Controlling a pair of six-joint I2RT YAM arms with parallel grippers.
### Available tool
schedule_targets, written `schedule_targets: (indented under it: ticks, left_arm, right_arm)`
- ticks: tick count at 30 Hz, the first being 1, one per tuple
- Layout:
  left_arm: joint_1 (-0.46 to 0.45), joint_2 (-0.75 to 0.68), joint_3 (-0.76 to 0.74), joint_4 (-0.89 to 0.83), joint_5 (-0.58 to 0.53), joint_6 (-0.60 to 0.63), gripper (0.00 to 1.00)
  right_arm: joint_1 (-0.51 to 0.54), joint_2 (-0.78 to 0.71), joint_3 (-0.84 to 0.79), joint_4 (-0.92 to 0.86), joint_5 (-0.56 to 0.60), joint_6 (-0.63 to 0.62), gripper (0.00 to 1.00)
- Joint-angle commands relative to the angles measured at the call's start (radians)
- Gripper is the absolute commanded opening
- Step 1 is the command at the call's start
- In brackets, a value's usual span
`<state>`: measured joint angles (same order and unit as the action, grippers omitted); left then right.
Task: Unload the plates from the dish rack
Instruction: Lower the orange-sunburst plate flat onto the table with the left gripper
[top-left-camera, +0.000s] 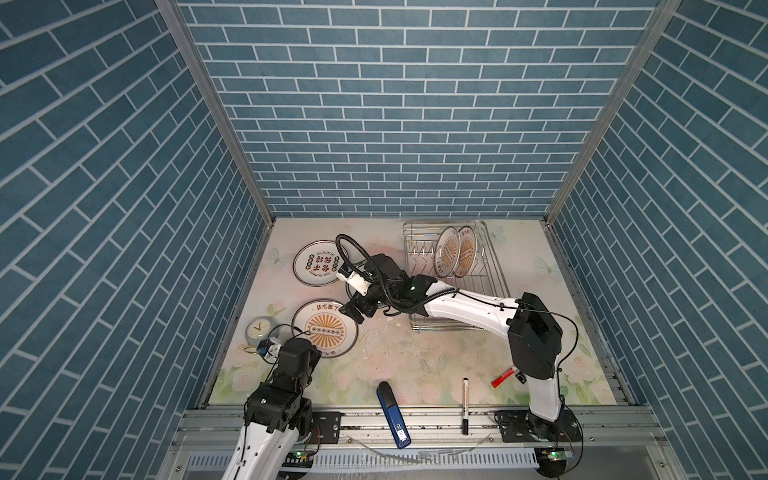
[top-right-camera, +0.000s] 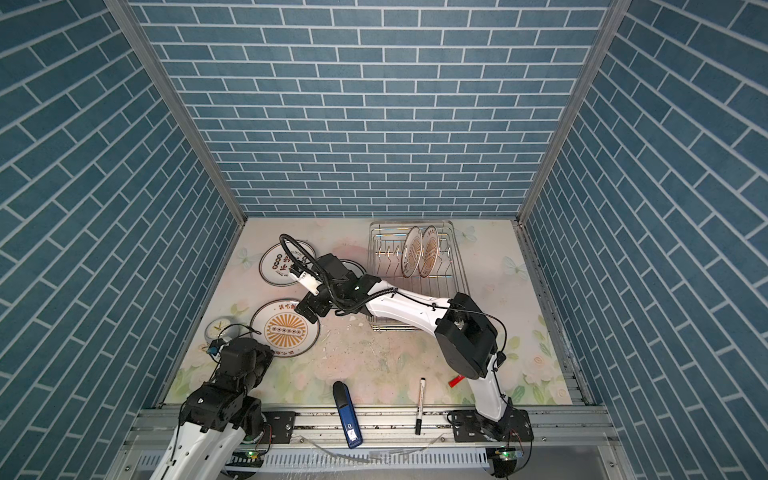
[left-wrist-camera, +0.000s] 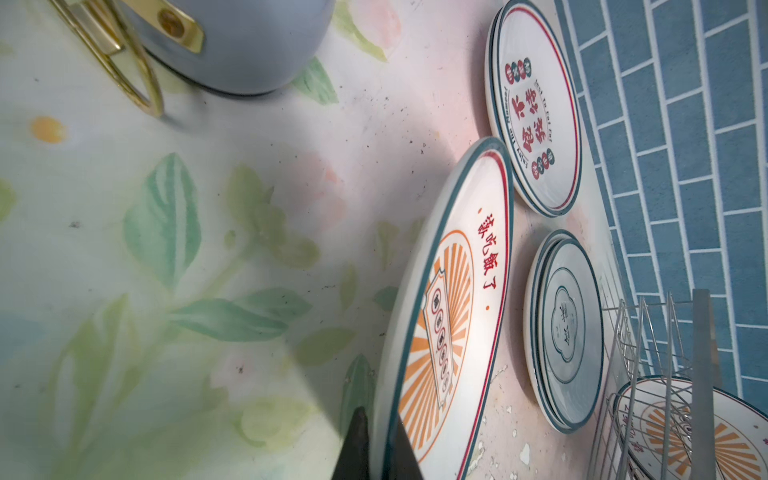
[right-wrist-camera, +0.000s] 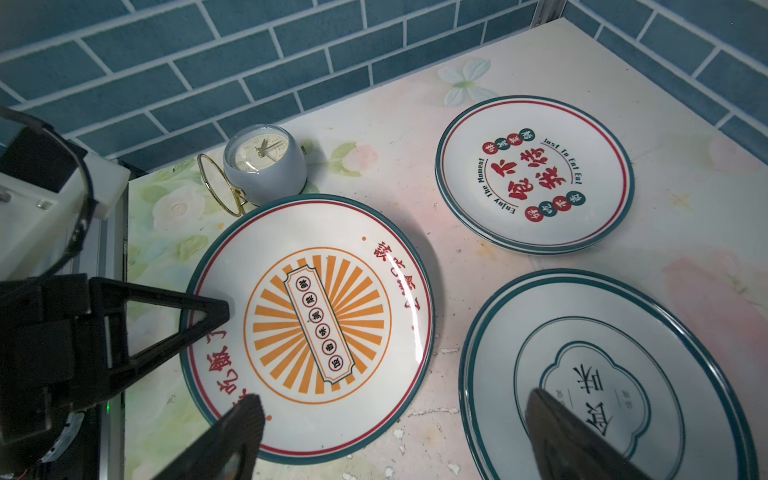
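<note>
While two upright sunburst plates (top-left-camera: 448, 253) wait in the dish rack (top-left-camera: 424, 245) at far right, the other plates (top-left-camera: 318, 264) lie on the left tabletop (top-left-camera: 415, 357), left fingers (left-wrist-camera: 357, 440) clamped on the rim of the near sunburst plate (top-left-camera: 324, 328), right fingers (right-wrist-camera: 241, 428) spread apart above.

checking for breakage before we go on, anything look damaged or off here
White flakes litter the mat between the sunburst plate and the emblem plate. They could be chipped coating or ceramic; I cannot tell which. No plate looks cracked.
</note>
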<state>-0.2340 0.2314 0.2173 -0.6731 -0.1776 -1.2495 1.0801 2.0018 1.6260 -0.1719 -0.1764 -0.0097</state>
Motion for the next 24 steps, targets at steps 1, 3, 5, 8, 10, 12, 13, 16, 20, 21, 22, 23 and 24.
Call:
schedule_targets:
  ticks: [1, 3, 5, 8, 10, 12, 13, 16, 20, 21, 22, 23, 24]
  left_arm:
    - [0.038, 0.021, -0.021, 0.071, 0.051, -0.014, 0.01]
    - [0.056, 0.029, -0.021, 0.058, 0.055, -0.019, 0.01]
    - [0.072, 0.031, -0.031, 0.071, 0.072, -0.021, 0.01]
    - [0.099, 0.049, -0.051, 0.112, 0.119, -0.021, 0.01]
    - [0.117, 0.072, -0.055, 0.120, 0.138, -0.021, 0.01]
    - [0.131, 0.089, -0.053, 0.124, 0.135, -0.014, 0.03]
    - [0.137, 0.099, -0.055, 0.128, 0.136, -0.014, 0.04]
    - [0.151, 0.123, -0.068, 0.160, 0.158, -0.013, 0.04]
    - [0.163, 0.164, -0.070, 0.177, 0.168, -0.008, 0.05]
    - [0.163, 0.166, -0.070, 0.179, 0.166, -0.008, 0.05]
    - [0.163, 0.166, -0.070, 0.176, 0.161, -0.010, 0.06]
    - [0.163, 0.163, -0.070, 0.175, 0.158, -0.009, 0.07]
    - [0.165, 0.161, -0.070, 0.170, 0.154, -0.009, 0.09]
  right_arm:
    - [0.007, 0.046, 0.052, -0.038, 0.009, -0.046, 0.99]
    - [0.006, 0.063, 0.072, -0.048, 0.010, -0.043, 0.99]
    - [0.008, 0.081, 0.081, -0.046, 0.002, -0.043, 0.99]
    - [0.009, 0.113, 0.105, -0.055, -0.006, -0.039, 0.99]
    - [0.011, 0.131, 0.123, -0.064, -0.014, -0.039, 0.99]
    - [0.012, 0.147, 0.137, -0.071, -0.011, -0.041, 0.99]
    - [0.014, 0.154, 0.141, -0.070, -0.009, -0.043, 0.99]
    - [0.014, 0.168, 0.151, -0.074, -0.007, -0.041, 0.99]
    - [0.017, 0.175, 0.152, -0.072, -0.003, -0.041, 0.99]
    - [0.017, 0.175, 0.151, -0.071, -0.003, -0.041, 0.99]
    - [0.017, 0.177, 0.152, -0.070, -0.001, -0.041, 0.99]
    - [0.017, 0.179, 0.154, -0.071, 0.000, -0.042, 0.99]
    - [0.017, 0.181, 0.156, -0.072, 0.000, -0.041, 0.99]
